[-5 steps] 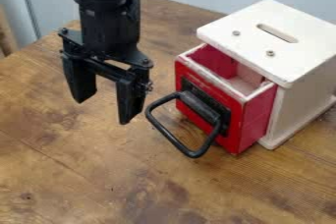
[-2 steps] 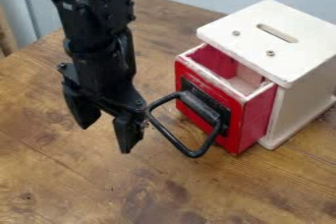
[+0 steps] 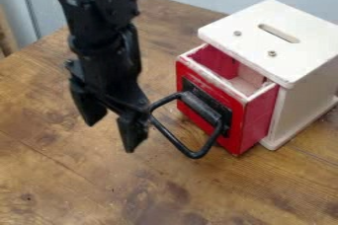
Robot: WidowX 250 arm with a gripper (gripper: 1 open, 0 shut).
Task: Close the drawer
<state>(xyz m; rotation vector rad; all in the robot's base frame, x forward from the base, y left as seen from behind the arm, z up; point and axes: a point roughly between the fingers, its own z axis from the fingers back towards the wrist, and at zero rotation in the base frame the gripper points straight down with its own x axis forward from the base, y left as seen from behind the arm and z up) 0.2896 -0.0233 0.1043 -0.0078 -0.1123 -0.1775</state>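
Wooden planks with a worn, knotty grain make up the worktop (image 3: 53, 185), and a pale wall edge shows at upper left. On the right side stands the cream box (image 3: 297, 56) with its slotted top, and the drawer (image 3: 222, 96) sits pulled partway out of it, red front facing the arm, its black loop handle (image 3: 183, 128) hanging forward and low over the wood. Compared with a second ago, the gripper (image 3: 111, 122) has dropped lower and edged slightly toward the drawer, so that its right-hand finger now stands just at the outer bend of the loop; the drawer itself has not shifted and the gap behind its red front looks unchanged. That suggests the approach is nearly done but the push has not begun, so the task is still at an early stage. The fingers are spread apart and hold nothing. Whether the nearer finger actually touches the handle cannot be told, since black lies against black there and the picture is soft with motion. The arm's upper part is cut off by the top edge, and the box's far side and the drawer's inside are mostly hidden.
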